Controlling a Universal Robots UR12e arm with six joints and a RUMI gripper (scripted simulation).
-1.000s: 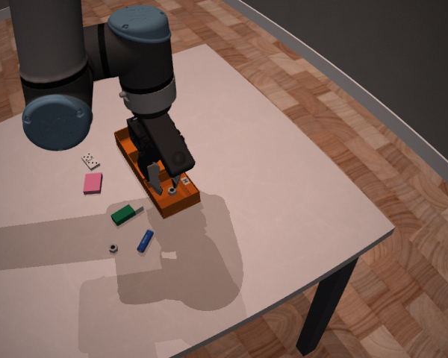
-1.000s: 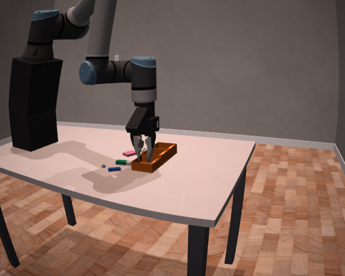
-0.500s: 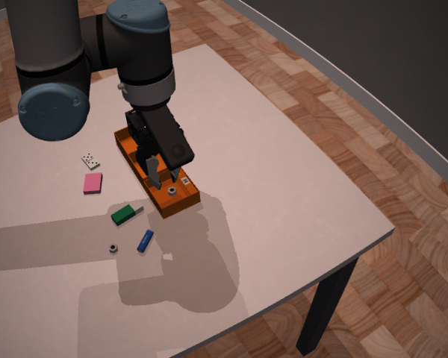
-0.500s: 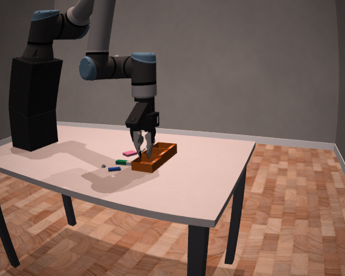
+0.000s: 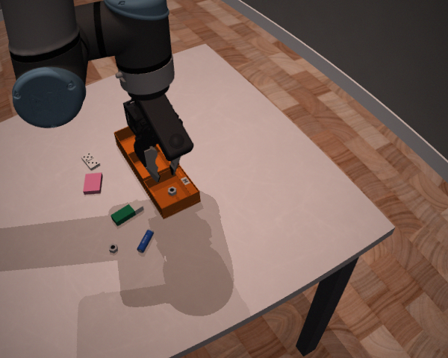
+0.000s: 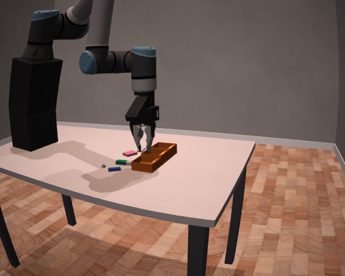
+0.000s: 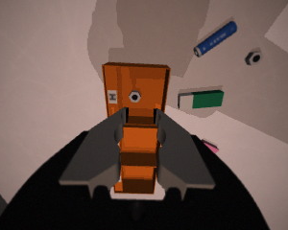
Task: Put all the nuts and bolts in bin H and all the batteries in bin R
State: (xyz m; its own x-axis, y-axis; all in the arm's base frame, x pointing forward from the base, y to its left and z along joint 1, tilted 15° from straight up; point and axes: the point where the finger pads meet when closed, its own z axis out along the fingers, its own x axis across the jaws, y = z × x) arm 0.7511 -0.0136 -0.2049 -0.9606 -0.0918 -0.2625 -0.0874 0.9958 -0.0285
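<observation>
An orange tray of bins (image 5: 156, 173) lies on the table. Its end bin, marked H (image 7: 112, 96), holds a grey nut (image 5: 172, 190), which also shows in the wrist view (image 7: 134, 96). My gripper (image 5: 163, 174) hovers above the tray just behind that bin, fingers a little apart with nothing between them (image 7: 139, 126). A second nut (image 5: 113, 247) and a blue battery (image 5: 145, 240) lie on the table left of the tray; they also show in the wrist view, the battery (image 7: 215, 37) and the nut (image 7: 253, 57). The R mark is not visible.
A green block with a grey tip (image 5: 125, 214), a pink block (image 5: 92, 182) and a white domino (image 5: 89, 160) lie left of the tray. The arm's black base (image 6: 33, 103) stands at the table's far left corner.
</observation>
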